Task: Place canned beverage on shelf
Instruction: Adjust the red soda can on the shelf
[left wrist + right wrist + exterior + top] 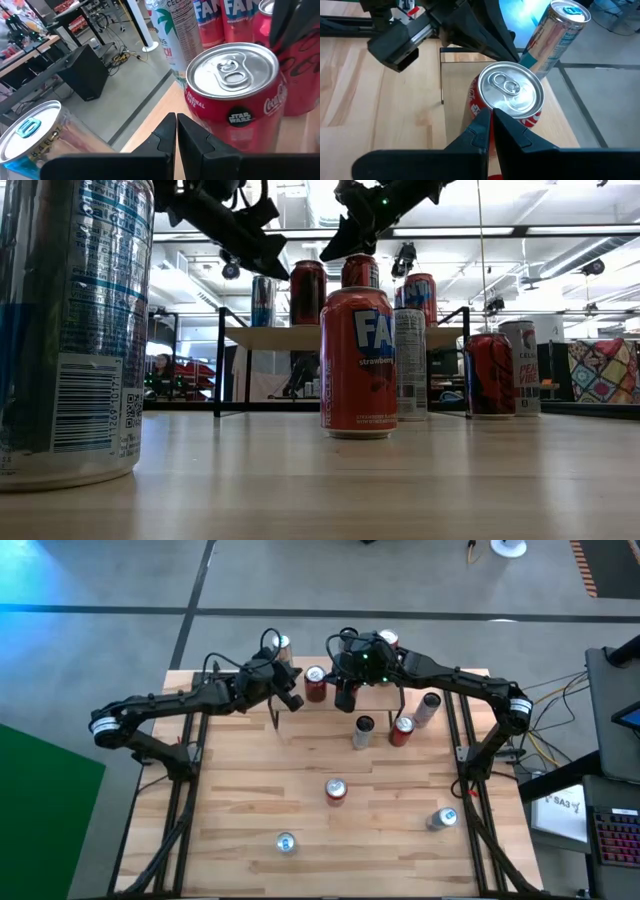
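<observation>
Near the front edge of the table [250, 870], a blue-topped can [286, 842] and a silver can [441, 819] are seen standing, and a red Fanta can [335, 790] stands further in, toward the middle. Behind them, in front of the shelf [385, 695], a slim can [363, 731] and a red can [402, 729] are waiting; one more slim can [427, 708] stands upright there.

On the shelf at the rear edge, a red Coca-Cola can [316, 683] is already set upright, its long axis vertical and its tab upward. Other cans are also placed there. Several cans on the table are judged as still to be moved.

The left gripper [290, 698] and the right gripper [345, 697] hover on either side of this can, both closed and empty.
</observation>
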`<action>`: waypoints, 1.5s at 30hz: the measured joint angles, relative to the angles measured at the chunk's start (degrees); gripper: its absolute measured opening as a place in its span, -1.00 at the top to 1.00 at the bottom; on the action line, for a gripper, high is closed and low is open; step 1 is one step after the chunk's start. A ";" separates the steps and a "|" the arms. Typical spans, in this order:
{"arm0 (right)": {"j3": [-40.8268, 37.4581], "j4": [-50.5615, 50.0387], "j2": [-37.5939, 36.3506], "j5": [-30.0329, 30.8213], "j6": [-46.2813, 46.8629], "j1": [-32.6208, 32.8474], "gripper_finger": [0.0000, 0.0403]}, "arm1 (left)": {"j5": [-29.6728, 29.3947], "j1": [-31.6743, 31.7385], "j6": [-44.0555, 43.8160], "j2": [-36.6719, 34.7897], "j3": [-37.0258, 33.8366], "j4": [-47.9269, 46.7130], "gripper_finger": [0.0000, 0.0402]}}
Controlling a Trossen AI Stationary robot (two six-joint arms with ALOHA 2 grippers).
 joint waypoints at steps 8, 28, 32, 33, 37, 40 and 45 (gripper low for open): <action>-0.53 0.11 0.00 0.34 -0.50 -0.35 0.94 | 5.04 0.04 -0.60 0.00 0.00 -0.14 1.00; -0.57 0.49 -0.02 3.40 -1.66 -0.35 0.94 | -0.20 -0.07 -1.94 -3.50 0.04 -7.52 1.00; -0.57 0.49 -0.11 3.03 -1.53 -0.20 0.94 | -0.33 0.48 -0.29 -2.39 0.02 -3.13 1.00; -0.57 0.48 -0.11 2.84 -1.51 -0.20 0.94 | -0.34 0.61 0.30 -1.90 0.02 -2.00 1.00; -0.57 0.20 -0.13 1.84 -0.86 -0.20 0.94 | -0.28 1.15 1.22 0.14 0.02 1.51 1.00; -0.57 0.06 -0.13 0.85 -0.86 -0.20 0.94 | -0.07 1.22 1.82 1.13 0.02 2.62 1.00; -0.57 0.01 -0.11 0.83 -1.34 -0.26 0.94 | 1.09 1.20 1.84 1.75 -0.02 2.53 1.00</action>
